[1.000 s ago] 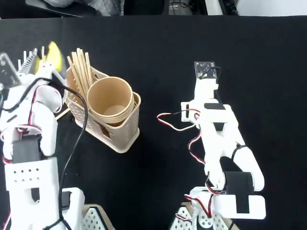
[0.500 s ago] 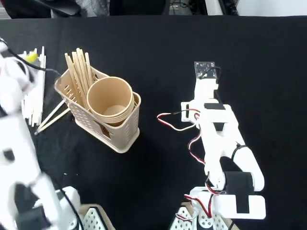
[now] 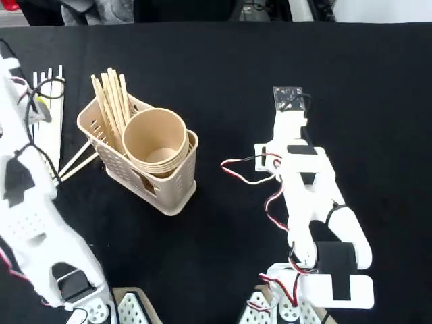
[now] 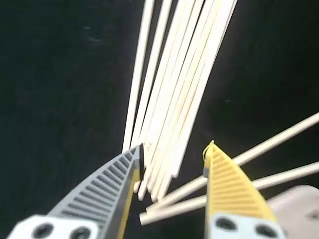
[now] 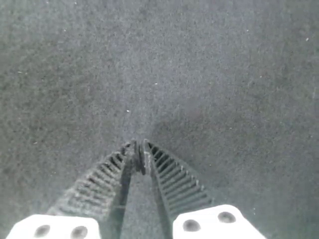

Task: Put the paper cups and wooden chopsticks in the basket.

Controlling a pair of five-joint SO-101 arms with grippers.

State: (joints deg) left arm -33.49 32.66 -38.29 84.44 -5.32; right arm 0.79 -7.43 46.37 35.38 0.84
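A cream basket stands left of centre. It holds stacked paper cups and several upright wooden chopsticks. A bundle of loose chopsticks lies flat on the black cloth left of the basket. Two more chopsticks lie slanted beside the basket's wall. My left gripper hangs open just above the near ends of the bundle, grey finger on one side and yellow finger on the other. My right gripper is shut and empty over bare cloth.
The left arm runs along the table's left edge. The right arm sits folded at the right of centre, with red and white wires looping toward the basket. Black cloth covers the table.
The left arm has swung away from the basket's side toward the left edge, uncovering the loose chopsticks. The right arm has not moved.
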